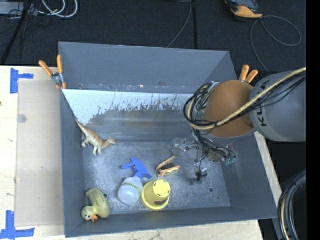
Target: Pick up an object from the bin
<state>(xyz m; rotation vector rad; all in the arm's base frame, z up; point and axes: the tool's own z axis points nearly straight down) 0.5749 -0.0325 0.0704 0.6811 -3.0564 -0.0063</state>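
While the arm (280, 109) reaches in from the right, its orange-covered wrist (227, 109) hangs above the right half of the grey bin (145, 69), and the end effector (200, 173) sits low over a bare patch of the bin floor. Whether it is open or closed cannot be told from this angle, and no thing can be made out in it. Just to its left lies a small tan and brown thing (167, 167), long and flattish, whose kind is hard to make out. Further left, toward the front wall, a white spray bottle (131, 186) with a blue head lies on its side right beside a yellow round cup (156, 194). A yellow-green rubber duck (95, 205) sits in the front left corner, and a tan toy dinosaur (96, 140) stands apart near the left wall. By the look of it the task is at the approach step: nothing is lifted yet, and the end effector is beside rather than over any thing. If the tan and brown thing is the target, the next move calls for a small shift left to centre on it, then a descent to the floor and a grip across its narrow width, since it lies flat and offers little height to catch.
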